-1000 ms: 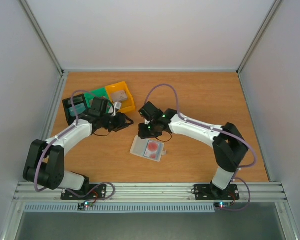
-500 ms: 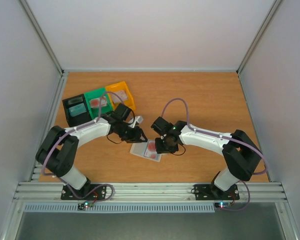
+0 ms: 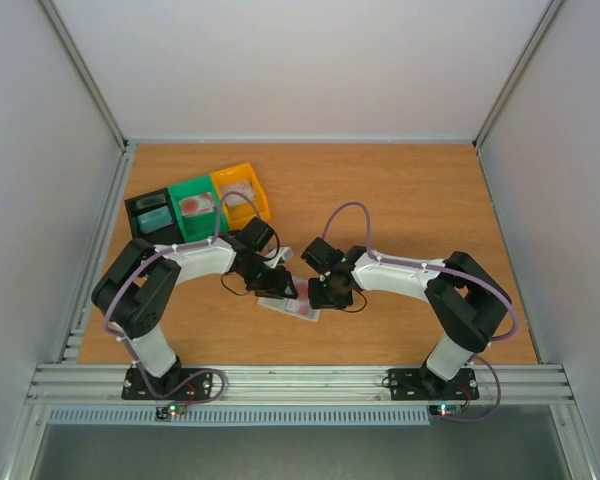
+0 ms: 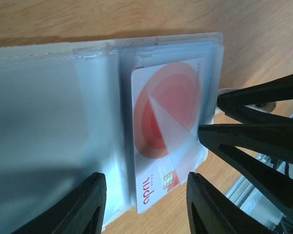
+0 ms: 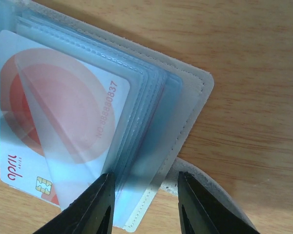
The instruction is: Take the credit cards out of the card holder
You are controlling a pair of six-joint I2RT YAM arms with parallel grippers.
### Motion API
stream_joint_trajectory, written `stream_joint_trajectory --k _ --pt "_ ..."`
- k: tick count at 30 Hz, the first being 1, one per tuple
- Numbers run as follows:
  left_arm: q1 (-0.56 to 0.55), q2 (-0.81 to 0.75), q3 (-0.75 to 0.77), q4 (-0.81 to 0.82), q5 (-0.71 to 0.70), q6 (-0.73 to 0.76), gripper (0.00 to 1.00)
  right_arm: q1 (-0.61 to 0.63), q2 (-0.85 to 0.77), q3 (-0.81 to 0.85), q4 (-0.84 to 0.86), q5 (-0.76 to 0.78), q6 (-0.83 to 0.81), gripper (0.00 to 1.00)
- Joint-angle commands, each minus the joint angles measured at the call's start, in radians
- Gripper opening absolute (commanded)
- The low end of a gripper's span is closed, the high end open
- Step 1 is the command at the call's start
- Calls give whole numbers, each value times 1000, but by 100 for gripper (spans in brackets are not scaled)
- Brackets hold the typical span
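- Two pincers of mine meet over the card holder (image 3: 292,306), which lies flat and spread open on the wooden tabletop (image 3: 400,190), towards the near edge and a little left of the middle.
- My left pincer (image 3: 278,284) reaches in from the left. It stands spread and pinches nothing. In its own wrist view its two fingers straddle the end of the pocket that holds a card.
- My right pincer (image 3: 316,293) reaches in from the right, and it too is spread and empty. Its wrist view shows its fingers on either side of the holder's rounded corner, over the stacked sleeve edges and the small tab.
- One reddish card (image 4: 166,122), white with a red-orange disc and a gold chip, sits in that pocket. It lies partly under a translucent flap, with its chip end uncovered.
- Seen from my left wrist, the right pincer's black fingers (image 4: 256,136) point at the card's long edge, with their tips at the holder's rim. I cannot tell whether they touch it.
- Three bins stand in a row at the far left, well apart from the holder: a black bin (image 3: 148,216), a green bin (image 3: 194,204) and a yellow bin (image 3: 242,190).
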Motion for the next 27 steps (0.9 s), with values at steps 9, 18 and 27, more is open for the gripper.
stream_joint_trajectory --k 9,18,27 --pt "-7 49 1 75 71 -3 35 -21 23 -53 82 -19 22 35" --pt "-18 24 -17 188 191 -19 22 -27 26 -62 113 -30 30 34" --pt "-25 35 4 158 174 -19 0 -36 11 -84 128 -32 36 34"
